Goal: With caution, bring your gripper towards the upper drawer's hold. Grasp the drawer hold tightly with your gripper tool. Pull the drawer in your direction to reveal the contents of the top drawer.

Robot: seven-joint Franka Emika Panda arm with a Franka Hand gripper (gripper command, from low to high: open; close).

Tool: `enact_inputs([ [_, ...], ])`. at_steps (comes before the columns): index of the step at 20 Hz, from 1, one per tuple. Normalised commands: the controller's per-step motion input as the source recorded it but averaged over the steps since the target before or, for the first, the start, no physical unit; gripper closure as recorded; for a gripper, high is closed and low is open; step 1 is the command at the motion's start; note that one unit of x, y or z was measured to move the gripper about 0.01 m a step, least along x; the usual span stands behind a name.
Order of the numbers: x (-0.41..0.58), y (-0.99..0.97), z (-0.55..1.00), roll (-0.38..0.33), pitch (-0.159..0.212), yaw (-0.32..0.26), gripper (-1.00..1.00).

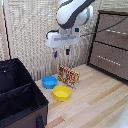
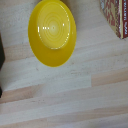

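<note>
Gripper (image 1: 61, 52) hung in the air with fingers apart and nothing between them, yellow bowl (image 1: 61, 92) on the wooden floor directly below it, top drawer (image 1: 114, 31) and drawer hold (image 1: 115, 31) well off toward the exterior view's right, untouched.

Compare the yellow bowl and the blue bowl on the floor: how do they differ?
The yellow bowl is yellow; the blue bowl is blue. The yellow bowl lies nearer the camera in the exterior view, the blue bowl nearer the wicker wall. The yellow bowl looks slightly larger. Both are round, upright and apparently empty.
</note>
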Motion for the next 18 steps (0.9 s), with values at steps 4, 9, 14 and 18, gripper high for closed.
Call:
enact_inputs([
  [4,0.0,-0.05,0.0,-0.336,-0.042,0.18,-1.0],
  [9,0.025,-0.01,0.02,-0.325,-0.028,0.172,-1.0],
  [14,0.018,-0.02,0.02,-0.315,-0.048,0.178,-1.0],
  [18,0.0,-0.04,0.0,-0.317,-0.062,0.182,-1.0],
])
